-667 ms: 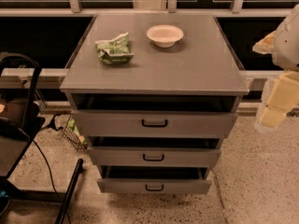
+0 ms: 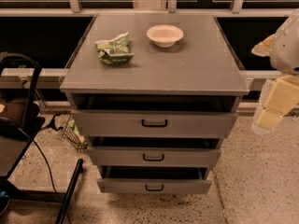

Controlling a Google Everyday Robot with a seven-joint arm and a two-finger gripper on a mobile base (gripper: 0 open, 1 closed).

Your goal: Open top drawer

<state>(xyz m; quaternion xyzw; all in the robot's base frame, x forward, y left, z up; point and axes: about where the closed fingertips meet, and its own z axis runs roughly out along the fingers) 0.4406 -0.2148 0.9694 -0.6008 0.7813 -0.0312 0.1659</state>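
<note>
Nearest us: speckled floor [image 2: 261, 181]. A black pole [image 2: 70, 190] leans in at lower left, with a black cable [image 2: 44, 164] trailing next to it. A dark frame [image 2: 28, 87] stands at the left edge, beside the cabinet.

Cabinet front, low to high, shows three grey fronts stacked:
- narrowest drawer front [image 2: 187, 186] at the bottom
- mid-width drawer front [image 2: 187, 157] above it
- top drawer [image 2: 107, 123] directly under the worktop, its black loop handle [image 2: 154, 123] at centre

We see a dark gap between the top drawer's upper edge and the worktop's front lip. Similar dark gaps sit above the two lower fronts. We cannot tell how far out any of them stands.

The gripper [image 2: 273, 108] is at the right frame edge, a cream-coloured block hanging below the white arm [image 2: 287, 45]. It is off the cabinet's right side, at about top-drawer height. It is clear of the cabinet and well apart from the handle. We cannot tell whether it is open or closed; it holds nothing that we can see.

The grey worktop [image 2: 196, 69] carries two items toward the back:
- crumpled green bag [image 2: 114, 48], left of centre
- white bowl [image 2: 165, 35], upright, right of the bag and slightly further back, not touching it

Furthest back is the window frame [image 2: 140, 12], with dark panes along the wall.
</note>
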